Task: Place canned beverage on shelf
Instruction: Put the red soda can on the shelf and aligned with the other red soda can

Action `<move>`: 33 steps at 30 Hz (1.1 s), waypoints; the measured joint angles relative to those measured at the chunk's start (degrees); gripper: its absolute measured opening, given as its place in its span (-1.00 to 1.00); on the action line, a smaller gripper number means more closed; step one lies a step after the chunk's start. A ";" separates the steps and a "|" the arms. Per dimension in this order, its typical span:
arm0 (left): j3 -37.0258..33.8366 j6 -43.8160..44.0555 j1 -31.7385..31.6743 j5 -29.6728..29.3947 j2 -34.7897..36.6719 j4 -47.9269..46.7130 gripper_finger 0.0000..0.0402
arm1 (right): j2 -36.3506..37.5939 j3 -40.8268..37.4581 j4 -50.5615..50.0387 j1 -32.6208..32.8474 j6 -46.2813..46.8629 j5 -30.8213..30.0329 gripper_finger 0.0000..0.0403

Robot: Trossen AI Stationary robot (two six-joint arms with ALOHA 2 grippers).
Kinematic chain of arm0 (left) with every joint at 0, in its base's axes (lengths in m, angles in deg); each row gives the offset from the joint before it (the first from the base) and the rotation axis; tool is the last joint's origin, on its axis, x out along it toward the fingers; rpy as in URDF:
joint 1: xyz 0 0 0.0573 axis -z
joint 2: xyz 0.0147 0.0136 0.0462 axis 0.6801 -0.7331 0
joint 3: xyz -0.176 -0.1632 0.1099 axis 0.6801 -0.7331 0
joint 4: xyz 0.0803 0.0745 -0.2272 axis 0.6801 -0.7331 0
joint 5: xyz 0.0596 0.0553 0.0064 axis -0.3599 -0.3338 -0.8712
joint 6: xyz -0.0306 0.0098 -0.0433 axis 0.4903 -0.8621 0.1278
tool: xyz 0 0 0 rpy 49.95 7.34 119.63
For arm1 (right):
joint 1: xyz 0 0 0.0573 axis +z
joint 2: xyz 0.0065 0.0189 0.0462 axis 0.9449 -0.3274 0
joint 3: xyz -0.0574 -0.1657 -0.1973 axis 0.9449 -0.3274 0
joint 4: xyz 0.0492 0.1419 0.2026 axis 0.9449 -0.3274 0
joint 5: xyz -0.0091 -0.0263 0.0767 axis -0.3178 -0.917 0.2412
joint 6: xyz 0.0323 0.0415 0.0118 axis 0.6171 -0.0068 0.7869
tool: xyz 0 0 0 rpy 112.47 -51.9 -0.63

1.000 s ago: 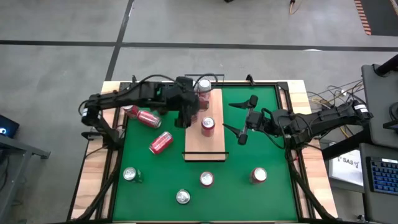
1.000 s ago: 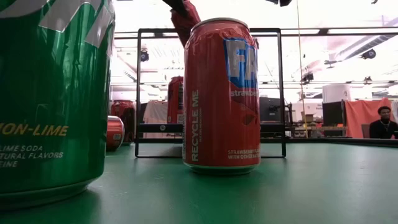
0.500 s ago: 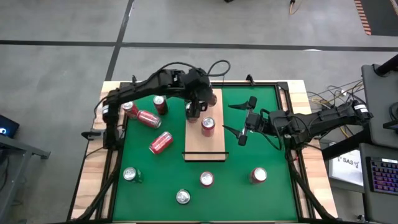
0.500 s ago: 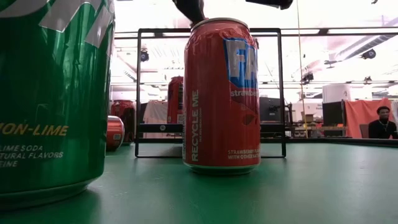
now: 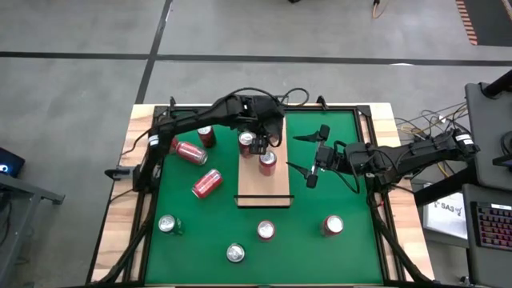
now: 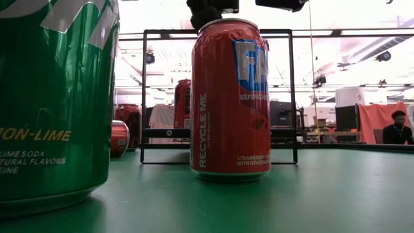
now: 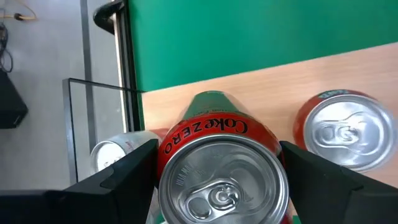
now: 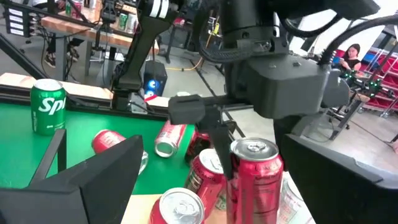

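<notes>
The left gripper holds a red Coke Zero can over the far half of the shelf, its fingers clamped on it, beside a standing red can. Right of the shelf, the right gripper hovers, fingers spread apart.

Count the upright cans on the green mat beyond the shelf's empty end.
4: left green can, front green can, middle red can just off the shelf, right red can. None looks hidden there.
</notes>
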 joint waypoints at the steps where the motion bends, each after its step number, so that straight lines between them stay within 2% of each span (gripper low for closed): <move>1: -0.05 0.12 0.01 -0.06 -0.40 -0.03 0.39 | 0.00 0.00 -0.11 0.00 -0.01 0.01 0.85; 15: 0.12 6.41 -0.42 -0.04 -2.86 -0.50 0.40 | 0.00 0.00 -1.34 -0.01 0.28 -0.01 0.85; 33: 0.10 8.88 -1.25 1.94 -4.06 -1.10 0.41 | 0.00 -0.02 -3.47 -0.01 1.25 -0.01 0.85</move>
